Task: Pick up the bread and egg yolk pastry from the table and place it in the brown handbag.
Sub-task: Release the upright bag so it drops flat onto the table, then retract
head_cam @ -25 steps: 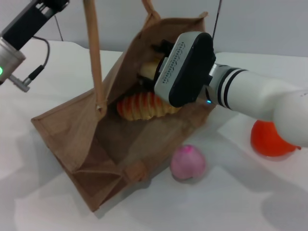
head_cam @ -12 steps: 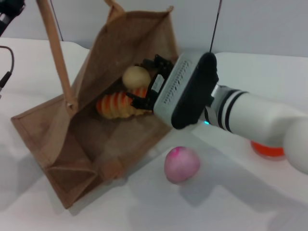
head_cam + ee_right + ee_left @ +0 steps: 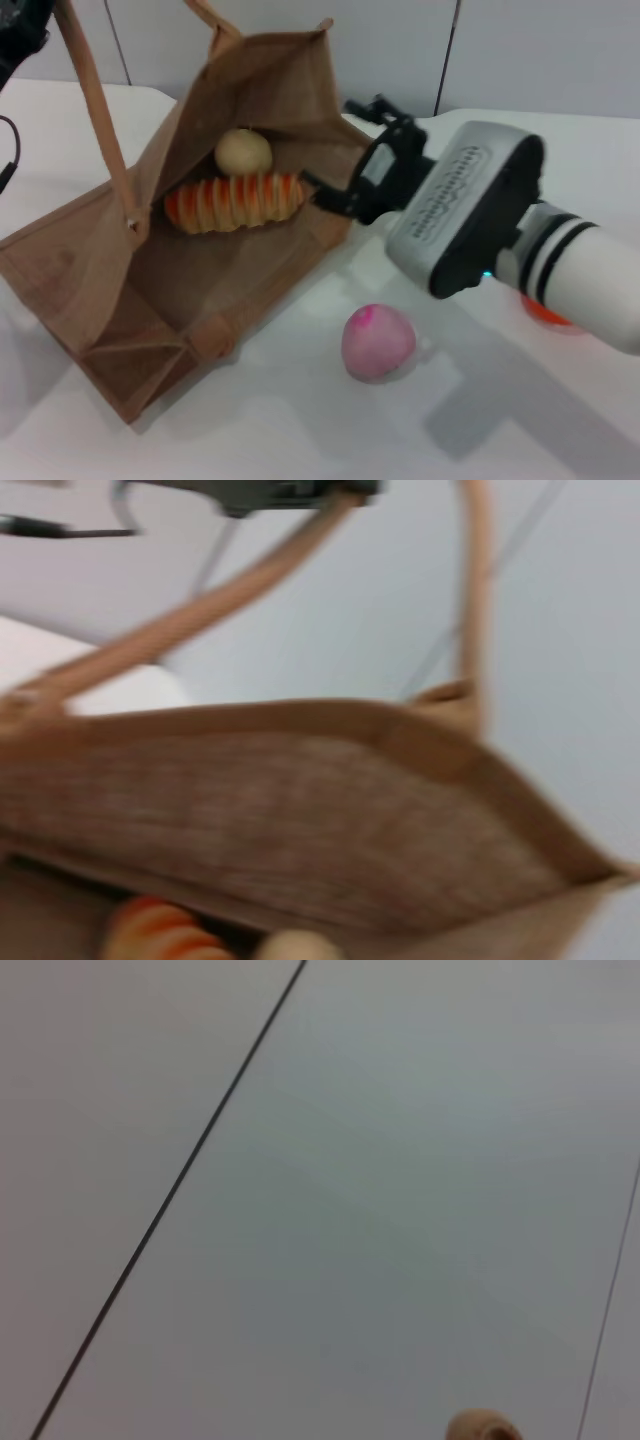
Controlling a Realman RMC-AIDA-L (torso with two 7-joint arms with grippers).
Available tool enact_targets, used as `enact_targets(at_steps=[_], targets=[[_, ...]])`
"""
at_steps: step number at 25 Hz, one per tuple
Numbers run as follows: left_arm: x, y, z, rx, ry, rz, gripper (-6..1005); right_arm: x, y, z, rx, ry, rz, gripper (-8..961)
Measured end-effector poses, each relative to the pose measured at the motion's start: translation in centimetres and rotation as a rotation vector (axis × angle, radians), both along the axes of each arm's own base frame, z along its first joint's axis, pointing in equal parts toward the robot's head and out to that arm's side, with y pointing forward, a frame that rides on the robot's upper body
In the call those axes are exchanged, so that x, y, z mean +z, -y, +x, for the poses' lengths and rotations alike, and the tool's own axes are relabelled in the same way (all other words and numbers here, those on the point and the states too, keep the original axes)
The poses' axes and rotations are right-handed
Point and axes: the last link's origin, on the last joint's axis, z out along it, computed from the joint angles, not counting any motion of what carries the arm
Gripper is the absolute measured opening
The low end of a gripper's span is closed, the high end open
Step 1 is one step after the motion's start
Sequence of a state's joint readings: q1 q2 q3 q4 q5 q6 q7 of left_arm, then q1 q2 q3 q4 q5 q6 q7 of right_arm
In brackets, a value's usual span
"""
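Bread (image 3: 235,201) and egg yolk pastry (image 3: 244,152) both lie inside the brown handbag (image 3: 160,300), the loaf stretched across the bag's inner wall and the pale ball resting just above it, touching or nearly so. The bag lies tipped on the white table (image 3: 300,420), its mouth held up by one long handle (image 3: 95,120) that runs to the left gripper (image 3: 20,25) at the head view's top corner; its fingers are closed on the handle. The right gripper (image 3: 345,150) sits just outside the bag's rim, fingers spread and empty.

The ridged loaf looks soft and light, so a gentle hold across its middle would suit it. The smooth, round pastry would likely roll or crumble under pressure, and is best cradled at its widest part. The jute bag looks limp and will sag once its handle is released. A pink ball (image 3: 378,342) lies on the table nearby.
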State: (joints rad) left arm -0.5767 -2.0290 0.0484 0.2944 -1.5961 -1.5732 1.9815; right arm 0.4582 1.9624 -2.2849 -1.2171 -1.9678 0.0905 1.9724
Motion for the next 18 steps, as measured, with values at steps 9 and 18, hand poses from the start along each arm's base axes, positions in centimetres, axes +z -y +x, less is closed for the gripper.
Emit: enact_targets(at_steps=[9, 18], targets=[[-2.5, -0.4, 1.0, -0.038, -0.181, 0.005, 258, 3.3, -0.6, 2.8, -0.064, -0.093, 0.241, 893], [-6.6, -0.2, 3.3, -0.163, -0.381, -0.002, 608, 5.2, -1.0, 5.9, -0.156, -0.207, 0.391, 892]])
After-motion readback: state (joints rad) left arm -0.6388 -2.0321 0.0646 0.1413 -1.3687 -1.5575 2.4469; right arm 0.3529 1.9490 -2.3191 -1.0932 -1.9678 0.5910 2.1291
